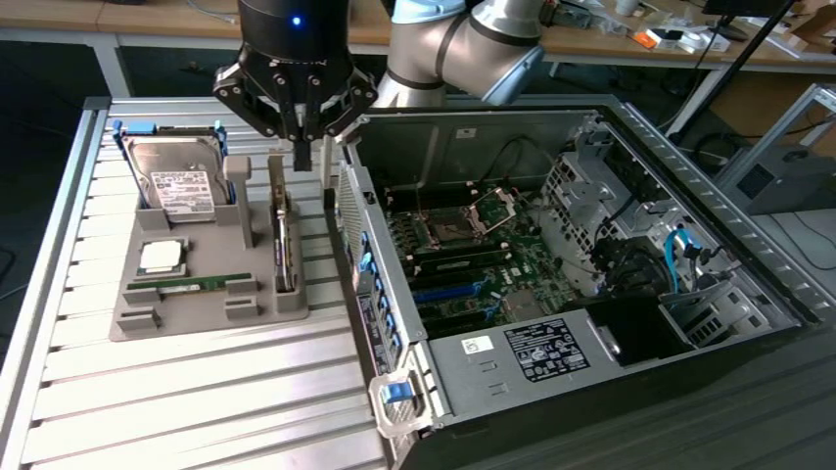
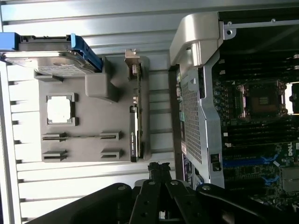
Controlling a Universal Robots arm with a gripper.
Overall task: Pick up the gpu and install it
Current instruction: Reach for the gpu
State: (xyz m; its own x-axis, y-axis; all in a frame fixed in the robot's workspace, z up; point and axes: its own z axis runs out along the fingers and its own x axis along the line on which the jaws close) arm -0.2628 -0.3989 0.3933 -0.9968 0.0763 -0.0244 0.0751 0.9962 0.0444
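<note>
The gpu point(image 1: 281, 238) stands on edge in a slot of the grey holder tray point(image 1: 196, 315), a thin card with a green board and a silvery bracket at its far end. In the wrist view the gpu point(image 2: 136, 119) appears as a narrow strip with a black block along part of it. My gripper point(image 1: 303, 157) hangs above the tray, over the gap between the card's far end and the computer case, fingers pointing down. Its fingers point(image 2: 159, 169) are shut together with nothing between them, and it touches nothing.
The tray also holds a silver hard drive point(image 1: 176, 181), a CPU chip point(image 1: 161, 257) and a narrow memory stick point(image 1: 191, 284). The open computer case point(image 1: 392, 323) lies right beside the tray, its motherboard point(image 1: 484, 255) exposed. A slatted metal table point(image 1: 196, 401) carries everything.
</note>
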